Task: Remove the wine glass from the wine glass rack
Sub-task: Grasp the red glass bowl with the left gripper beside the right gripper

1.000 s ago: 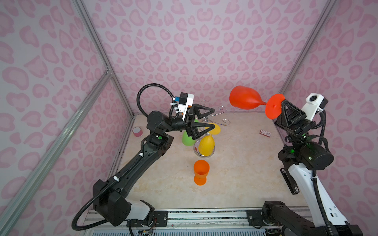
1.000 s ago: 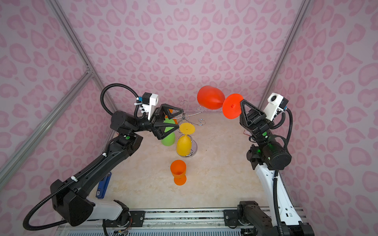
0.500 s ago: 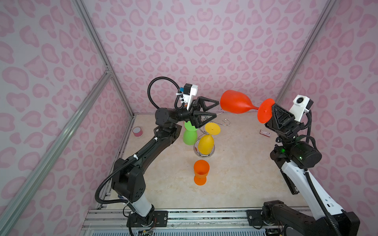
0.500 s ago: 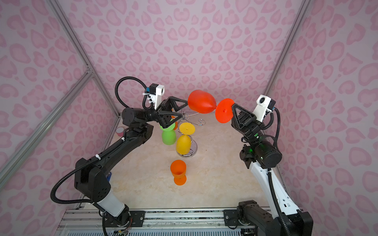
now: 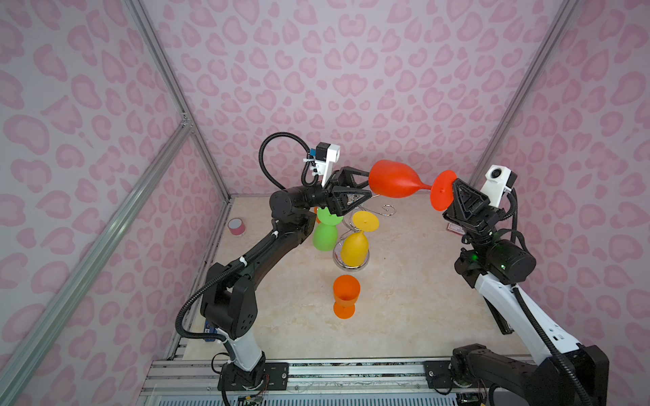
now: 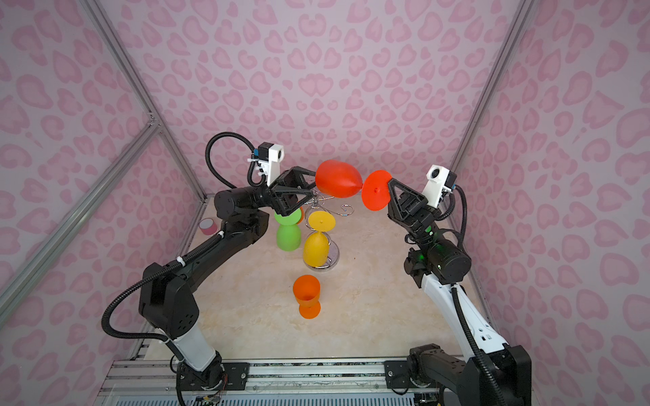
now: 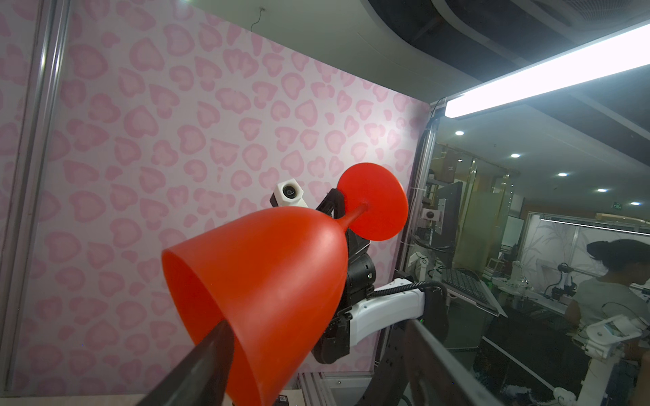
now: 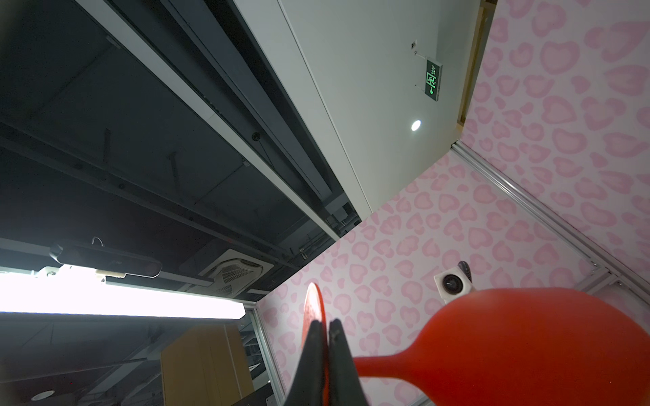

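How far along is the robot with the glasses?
Done: the orange plastic wine glass stands on the table. In hand: the red plastic wine glass, foot pinched by the right gripper, left gripper open around its bowl. To do: green glass and yellow glass hang on the chrome wire rack.

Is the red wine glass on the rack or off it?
Off. The red wine glass lies sideways in the air, apart from the wine glass rack, its foot pinched in the shut right hand.
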Controlling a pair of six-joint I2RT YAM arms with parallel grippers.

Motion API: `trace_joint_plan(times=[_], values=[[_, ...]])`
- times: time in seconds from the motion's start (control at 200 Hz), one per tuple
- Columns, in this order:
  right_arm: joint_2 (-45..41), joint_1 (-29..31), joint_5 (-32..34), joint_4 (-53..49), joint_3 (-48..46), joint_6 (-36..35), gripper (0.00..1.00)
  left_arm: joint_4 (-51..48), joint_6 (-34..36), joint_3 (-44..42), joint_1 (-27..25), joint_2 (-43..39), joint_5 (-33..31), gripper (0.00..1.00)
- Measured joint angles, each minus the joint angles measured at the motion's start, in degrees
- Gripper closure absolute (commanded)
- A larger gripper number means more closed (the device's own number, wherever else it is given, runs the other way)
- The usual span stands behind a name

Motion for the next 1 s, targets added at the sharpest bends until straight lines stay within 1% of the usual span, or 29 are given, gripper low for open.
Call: trace_joint_plan(times=[0.23, 0.38, 0.43, 0.44, 0.465, 0.59, 0.69, 0.765, 0.855, 1.0], values=[[1.4, 0.8, 0.2, 0.3, -0.1, -0.5, 1.0, 3.3, -4.1, 0.2, 0.0, 0.9, 0.0, 0.43], [2.0, 1.1, 0.3, 0.5, -0.3, -0.7, 1.0, 4.6, -5.8, 0.7, 0.0, 1.6, 0.0, 0.59], [2.1, 1.1, 0.3, 0.6, -0.3, -0.8, 1.0, 5.1, -6.4, 0.8, 0.0, 1.8, 0.0, 0.63], [2.1, 1.1, 0.3, 0.6, -0.3, -0.8, 1.0, 5.2, -6.6, 0.8, 0.0, 1.8, 0.0, 0.66], [2.2, 1.1, 0.4, 0.8, -0.4, -0.8, 1.0, 5.5, -7.1, 0.8, 0.0, 1.8, 0.0, 0.7], [2.8, 1.1, 0.6, 1.4, -1.1, -0.8, 1.0, 7.6, -9.1, 0.8, 0.1, 1.9, -0.6, 0.81], [3.3, 0.9, 2.0, 0.9, -1.6, -0.8, 1.0, 10.3, -11.0, 0.8, 0.0, 1.9, -0.6, 0.92], [3.7, 0.8, 3.2, -0.3, -1.9, -0.8, 0.85, 11.8, -11.8, 0.8, -0.2, 1.9, -0.3, 0.98], [3.8, 0.5, 2.2, -2.4, -2.3, -1.4, 0.7, 11.9, -12.1, 0.8, -0.2, 1.8, 0.1, 0.98], [1.8, -2.5, -1.1, -4.1, -3.5, -2.9, 0.56, 11.6, -12.0, 0.6, -0.1, 1.5, -0.2, 0.98]])
